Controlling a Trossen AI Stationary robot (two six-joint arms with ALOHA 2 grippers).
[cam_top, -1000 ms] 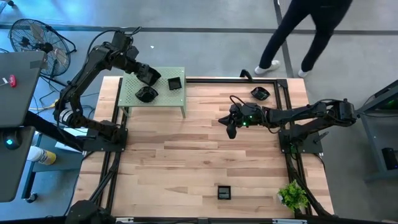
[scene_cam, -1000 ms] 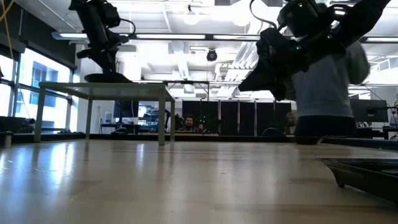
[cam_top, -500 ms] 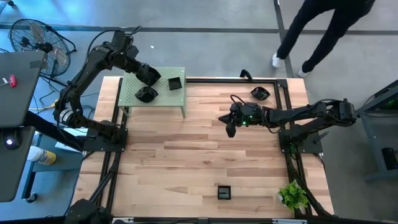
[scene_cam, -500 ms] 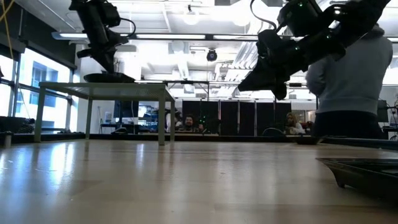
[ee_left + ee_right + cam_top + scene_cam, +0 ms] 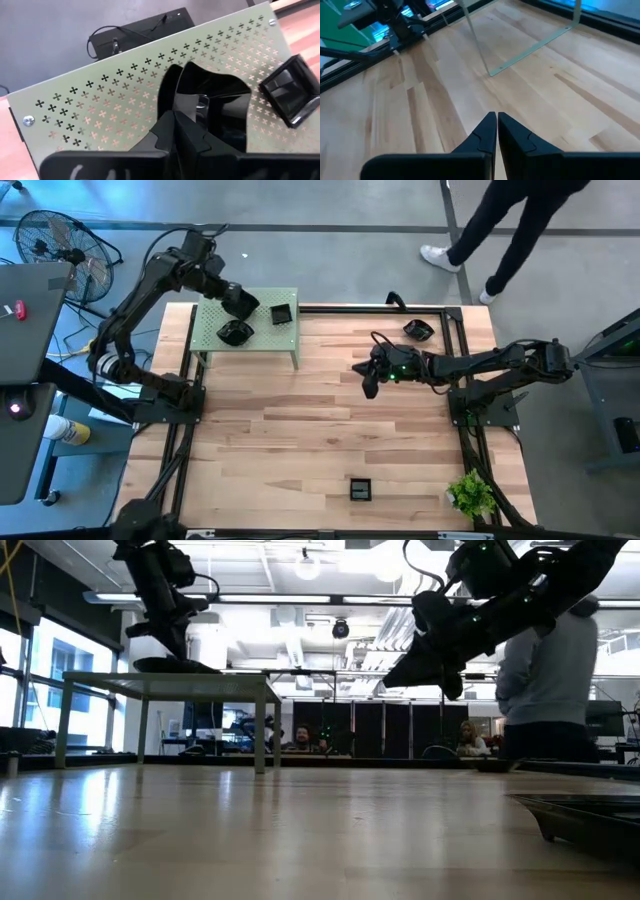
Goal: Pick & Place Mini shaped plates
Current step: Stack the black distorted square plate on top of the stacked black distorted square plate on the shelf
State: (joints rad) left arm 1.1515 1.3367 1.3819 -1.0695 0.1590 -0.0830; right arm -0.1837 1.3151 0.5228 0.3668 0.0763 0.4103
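Now your left gripper (image 5: 236, 306) has drawn its fingers together above the small green perforated stand (image 5: 258, 340) at the table's far-left corner. A second ago they were partly open near the leaf-shaped plate (image 5: 235, 332); the left wrist view now has them pressed tip to tip with nothing between them, and that plate (image 5: 212, 107) sits just ahead of them on the stand. From the low view the gripper seems to hang a little above the plate rather than on it. Read that as a finished drop-off: the plate is down, the hand has let go and closed empty. The square plate (image 5: 281, 313) rests beside it on the same stand, apart from it, so two plates are placed.

Your right gripper (image 5: 370, 383) hovers over bare wood near the middle of the table, toward the right. Its fingers are closed too, with only a thin slit between them and nothing held; it has not shifted over the last second. Two plates are left on the table, as far as I can judge: one at the far-right edge (image 5: 418, 330), near the right arm, and a square one (image 5: 360, 489) at the near edge, well apart from both arms, not far from the green plant (image 5: 471, 495).

A person (image 5: 515, 225) walks past beyond the far side of the table and has moved to the right, clear of both arms.
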